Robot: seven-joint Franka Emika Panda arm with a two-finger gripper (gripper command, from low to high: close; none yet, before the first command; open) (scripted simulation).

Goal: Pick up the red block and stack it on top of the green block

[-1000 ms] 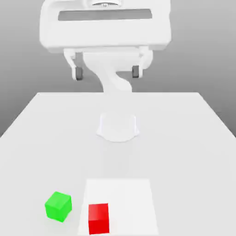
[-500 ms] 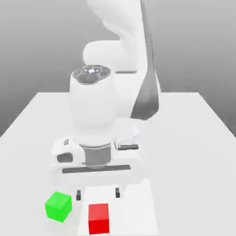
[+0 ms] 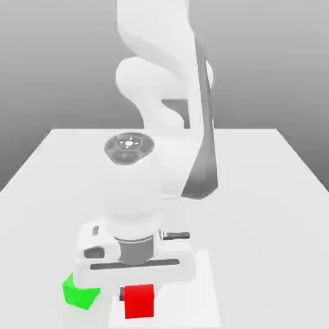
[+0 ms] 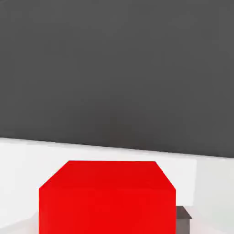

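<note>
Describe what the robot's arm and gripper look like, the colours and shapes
The arm is glossy white, built of thick rounded segments, with a dark grey panel along one side. Its wrist ends in a round cap with a grey ringed disc on top. Below sits a wide, flat white gripper body with a dark grey slot across its front and small dark grey fingers.

No readable text, label, brand, number or sign appears anywhere; the smooth white robot arm [image 3: 160, 128] carries no marking; the glossy red cube-shaped block [image 3: 139, 301] and the glossy green cube-shaped block [image 3: 78, 292] have plain faces; the flat white table [image 3: 270, 193] is unmarked; in the hand view the red block [image 4: 107, 199] is equally blank.
</note>
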